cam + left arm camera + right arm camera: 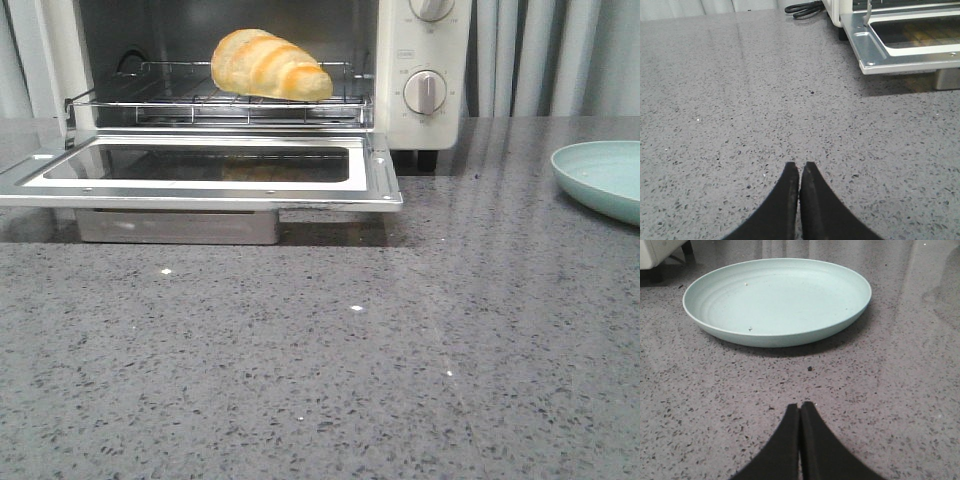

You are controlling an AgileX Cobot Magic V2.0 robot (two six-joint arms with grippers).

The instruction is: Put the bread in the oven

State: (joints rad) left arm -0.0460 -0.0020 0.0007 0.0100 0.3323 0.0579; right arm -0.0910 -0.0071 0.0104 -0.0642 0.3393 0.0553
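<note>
Front view: toaster oven (420, 75) at 11 o'clock, glass door (200, 170) dropped open; croissant roll (268, 65) lies on wire rack (150, 100). Mint plate (600, 175) at 3 o'clock. Left gripper (800, 172) and right gripper (800, 410) pressed together, nothing held. Placement judged done; nothing further is called for.

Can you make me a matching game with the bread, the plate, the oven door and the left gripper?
Things:
1. bread
2. plate
3. oven door
4. left gripper

States:
A. empty, pale green
B. shut, over bare counter
C. lying on the wire rack
D. folded down open

Pairs: 1-C, 2-A, 3-D, 4-B
</note>
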